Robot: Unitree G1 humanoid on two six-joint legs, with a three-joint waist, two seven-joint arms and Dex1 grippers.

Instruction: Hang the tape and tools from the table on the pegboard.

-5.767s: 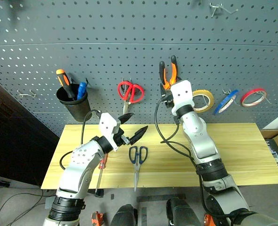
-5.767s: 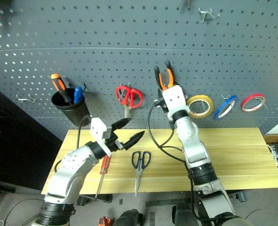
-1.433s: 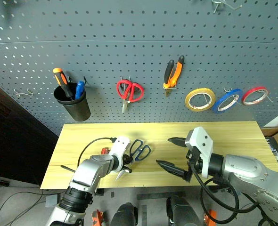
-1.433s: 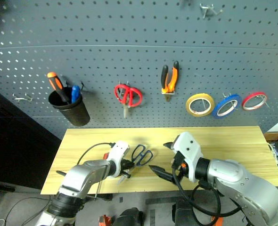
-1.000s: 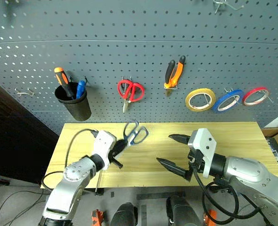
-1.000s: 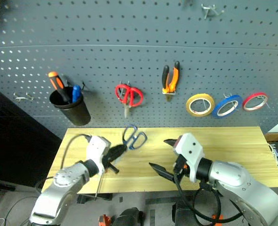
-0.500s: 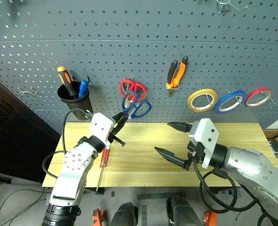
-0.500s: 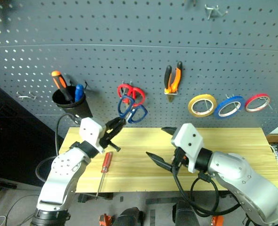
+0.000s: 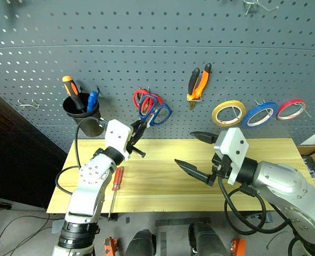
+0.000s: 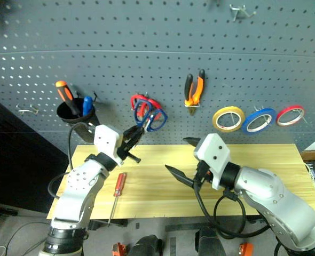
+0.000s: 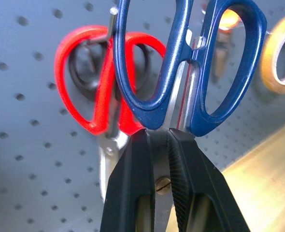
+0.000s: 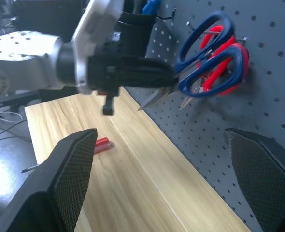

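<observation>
1. One relation decides the coming move: the steel scissors with dark blue loops (image 9: 155, 113) are raised against the dark grey-blue perforated pegboard (image 9: 157, 42), loops overlapping the red-looped scissors (image 9: 142, 99) already hanging there.
2. Their long axis slants from the blades, pinched in the black fingers of the left gripper (image 9: 134, 137), up and to the right toward the loops.
3. In the left wrist view a metal hook (image 11: 113, 19) sits just beside the nearer blue loop's rim; whether it is through, I cannot tell.
4. The left arm is nearer; the right gripper (image 9: 194, 152) hangs spread wide and empty above the light yellow plank table (image 9: 264, 154).
</observation>
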